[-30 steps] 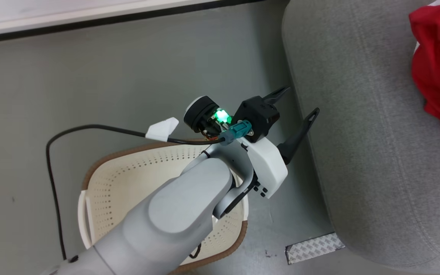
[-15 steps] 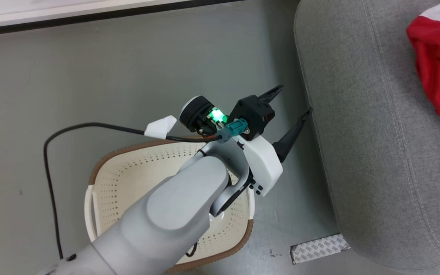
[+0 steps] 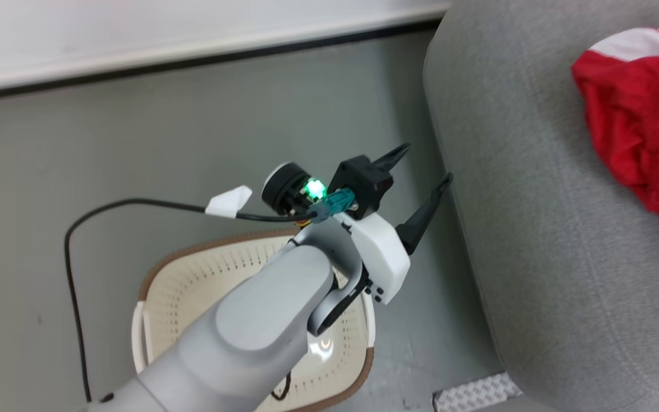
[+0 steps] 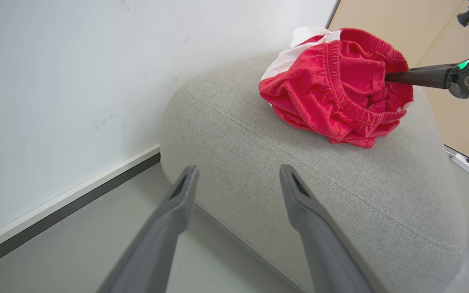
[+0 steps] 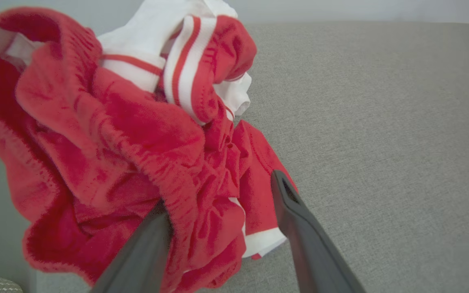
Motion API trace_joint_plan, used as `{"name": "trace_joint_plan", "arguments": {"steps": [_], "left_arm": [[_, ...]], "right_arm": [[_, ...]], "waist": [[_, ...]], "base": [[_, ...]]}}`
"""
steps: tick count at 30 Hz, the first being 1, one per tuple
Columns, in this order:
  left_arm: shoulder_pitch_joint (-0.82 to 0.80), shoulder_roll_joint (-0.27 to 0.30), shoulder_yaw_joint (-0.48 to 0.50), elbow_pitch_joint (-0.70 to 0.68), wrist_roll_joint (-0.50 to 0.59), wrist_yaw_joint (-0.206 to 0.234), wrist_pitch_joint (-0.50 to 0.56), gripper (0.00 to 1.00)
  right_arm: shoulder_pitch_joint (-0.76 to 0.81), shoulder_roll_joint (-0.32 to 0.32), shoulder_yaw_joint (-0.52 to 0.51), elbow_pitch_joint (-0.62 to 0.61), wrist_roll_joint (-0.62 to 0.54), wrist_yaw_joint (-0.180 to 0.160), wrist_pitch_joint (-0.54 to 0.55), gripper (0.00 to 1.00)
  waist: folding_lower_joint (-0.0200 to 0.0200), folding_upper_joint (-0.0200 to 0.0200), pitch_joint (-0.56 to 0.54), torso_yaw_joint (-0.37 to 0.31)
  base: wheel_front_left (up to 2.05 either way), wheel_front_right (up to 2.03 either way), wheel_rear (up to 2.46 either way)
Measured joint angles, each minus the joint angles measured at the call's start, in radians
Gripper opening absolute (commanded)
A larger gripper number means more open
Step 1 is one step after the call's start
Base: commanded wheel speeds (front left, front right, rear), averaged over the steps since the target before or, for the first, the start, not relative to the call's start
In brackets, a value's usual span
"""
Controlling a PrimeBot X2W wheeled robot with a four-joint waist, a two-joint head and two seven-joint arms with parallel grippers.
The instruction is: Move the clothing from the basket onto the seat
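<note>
Clothing [image 5: 116, 134] heaped on sofa [image 5: 381, 122], soft, light, limp, probably best pinched at a bunched fold; right gripper [image 5: 220, 191] fingers spread among folds, left gripper [image 4: 238, 169] fingers spread, empty.

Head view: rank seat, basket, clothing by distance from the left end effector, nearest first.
1. seat: its edge is just right of the left end effector.
2. basket: behind and below, on the floor.
3. clothing: far right, across the seat.

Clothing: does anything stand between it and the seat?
Nothing visible does. The clothing already rests bunched on the seat, with the right end effector open, its fingers in the folds.
</note>
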Motion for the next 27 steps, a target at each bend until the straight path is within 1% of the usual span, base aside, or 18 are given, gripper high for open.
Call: {"name": "trace_joint_plan", "arguments": {"steps": [5,11,14,18,21,27], "left_arm": [[0.046,0.003,0.008,0.019,-0.023,-0.002,-0.034,1.00],[0.118,0.022,0.027,0.036,-0.069,0.002,-0.060,1.00],[0.146,0.026,0.035,0.030,-0.081,0.010,-0.071,1.00],[0.182,0.041,0.052,0.015,-0.107,0.021,-0.087,1.00],[0.209,0.054,0.064,0.003,-0.117,0.032,-0.096,1.00],[0.257,0.086,0.095,-0.024,-0.139,0.056,-0.108,1.00]], "right_arm": [[0.017,-0.045,0.070,-0.009,0.034,0.000,0.055,1.00],[0.045,-0.095,0.167,-0.107,0.056,0.000,0.100,1.00],[0.053,-0.129,0.196,-0.145,0.063,0.000,0.096,1.00],[0.052,-0.178,0.217,-0.191,0.060,0.000,0.049,1.00],[0.041,-0.200,0.214,-0.217,0.041,0.000,-0.026,1.00],[0.032,-0.204,0.196,-0.272,0.001,0.000,-0.157,1.00]], "waist": [[-0.0001,0.0000,-0.084,-0.008],[-0.0003,0.0000,-0.207,-0.021],[-0.0004,0.0001,-0.267,-0.028],[-0.0004,0.0000,-0.335,-0.037],[-0.0004,0.0000,-0.379,-0.039],[-0.0005,0.0000,-0.451,-0.028]], "base": [[0.00,0.00,0.00],[0.00,0.00,0.00],[0.00,0.00,0.00],[0.00,0.00,0.00],[0.00,0.00,0.00],[0.00,0.00,0.00]]}}
